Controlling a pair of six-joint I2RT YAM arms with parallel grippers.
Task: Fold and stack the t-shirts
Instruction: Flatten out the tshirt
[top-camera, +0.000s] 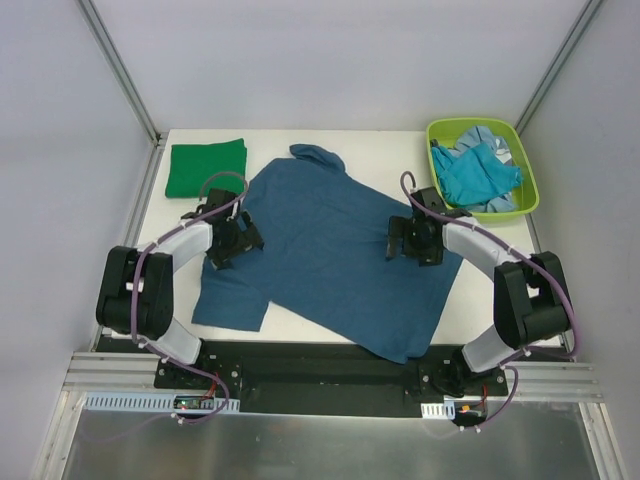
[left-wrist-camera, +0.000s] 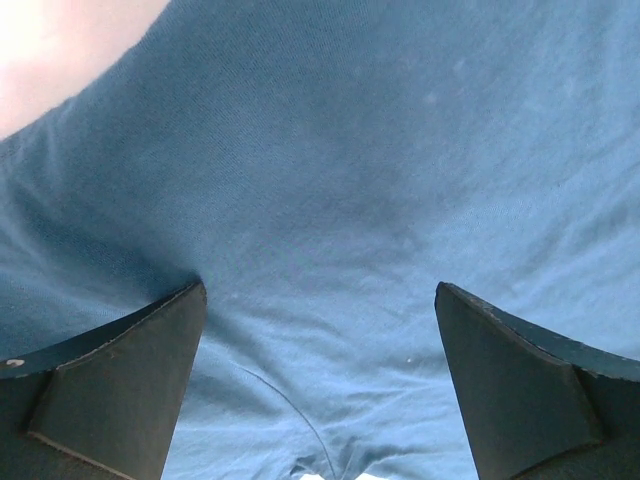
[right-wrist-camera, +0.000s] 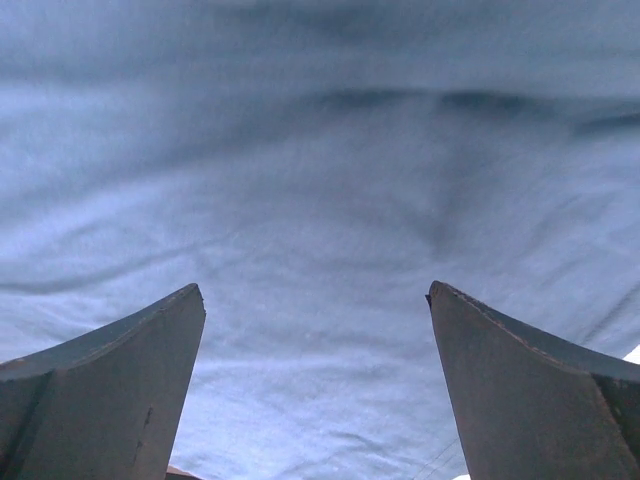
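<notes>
A dark teal-blue t-shirt (top-camera: 335, 255) lies spread flat across the middle of the table. It fills the left wrist view (left-wrist-camera: 380, 170) and the right wrist view (right-wrist-camera: 320, 180). My left gripper (top-camera: 240, 238) is open and empty, low over the shirt's left side near the sleeve. My right gripper (top-camera: 397, 238) is open and empty, low over the shirt's right side. A bright green t-shirt (top-camera: 207, 167) lies folded at the back left. Turquoise and pale blue t-shirts (top-camera: 480, 177) lie crumpled in the lime-green bin (top-camera: 530, 195).
The lime-green bin stands at the table's back right corner. The white table (top-camera: 375, 145) shows behind the spread shirt. Grey walls with metal frame bars enclose the table on three sides.
</notes>
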